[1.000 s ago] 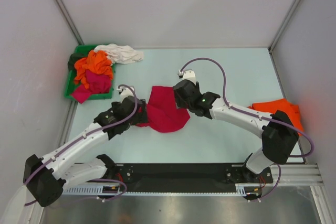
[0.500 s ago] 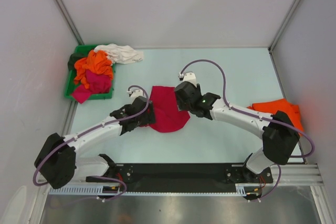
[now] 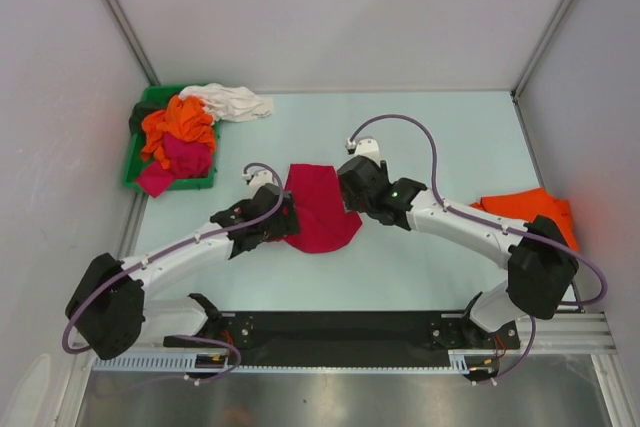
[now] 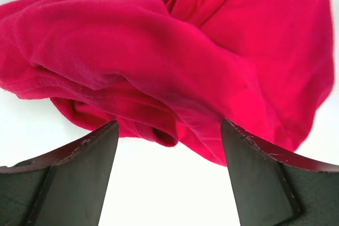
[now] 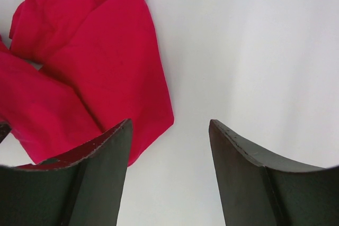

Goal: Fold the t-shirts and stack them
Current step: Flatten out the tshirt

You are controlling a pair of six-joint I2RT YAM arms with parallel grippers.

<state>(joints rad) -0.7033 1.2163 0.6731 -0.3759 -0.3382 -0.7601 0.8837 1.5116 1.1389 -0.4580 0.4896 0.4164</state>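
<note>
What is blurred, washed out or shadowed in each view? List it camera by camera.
Top external: sharp, soft even light, a reddish tint on the right wall beside the orange t-shirt. Left wrist: crimson t-shirt crisp at left, blurred at right, folds shaded, table bleached white. Right wrist: table pale grey, softly shaded, right claw dark with little detail.

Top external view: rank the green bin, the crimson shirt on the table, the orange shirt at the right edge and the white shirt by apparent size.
1. green bin, by its outline.
2. crimson shirt and orange shirt: too alike to rank, both partly hidden.
3. white shirt, smallest.
</note>
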